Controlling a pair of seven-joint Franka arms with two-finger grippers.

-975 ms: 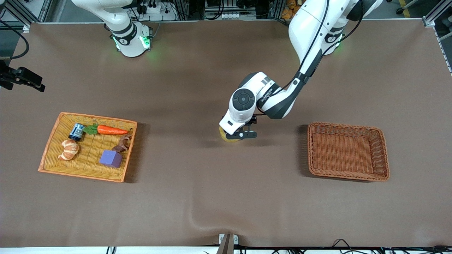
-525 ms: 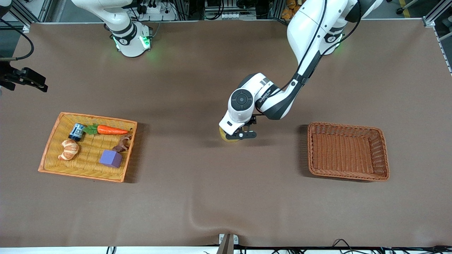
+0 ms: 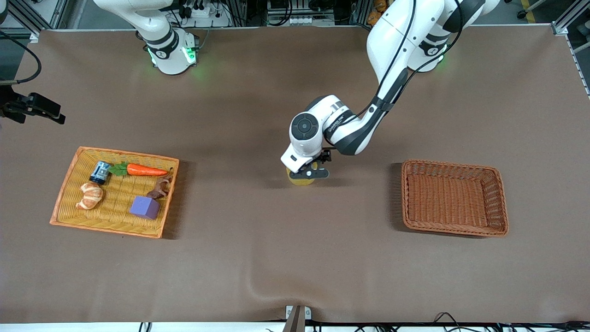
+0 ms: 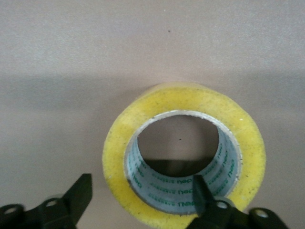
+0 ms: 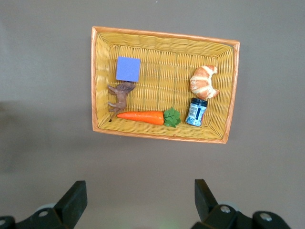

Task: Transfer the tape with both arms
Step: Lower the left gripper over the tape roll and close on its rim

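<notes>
The tape [image 3: 302, 180], a yellow roll with a grey-white core, lies flat on the brown table near its middle. In the left wrist view the tape [image 4: 119, 143] sits in the lower middle of the picture. My left gripper [image 3: 308, 174] is down over it and open. It [image 4: 142, 181] straddles the roll's wall, one finger inside the core and the other outside with a gap to the roll. My right gripper [image 5: 138, 191] is open and empty, hanging high over the table beside the yellow tray, where that arm waits.
A yellow wicker tray [image 3: 69, 184] at the right arm's end holds a carrot [image 3: 145, 170], a croissant [image 3: 90, 195], a purple block [image 3: 144, 207], a small blue jar [image 3: 100, 172] and a brown toy figure [image 3: 161, 188]. A brown wicker basket [image 3: 500, 203] stands empty at the left arm's end.
The left arm has shifted a little toward the right arm's end and settled its gripper over the tape. The tape has not moved. The right gripper barely shifted.
</notes>
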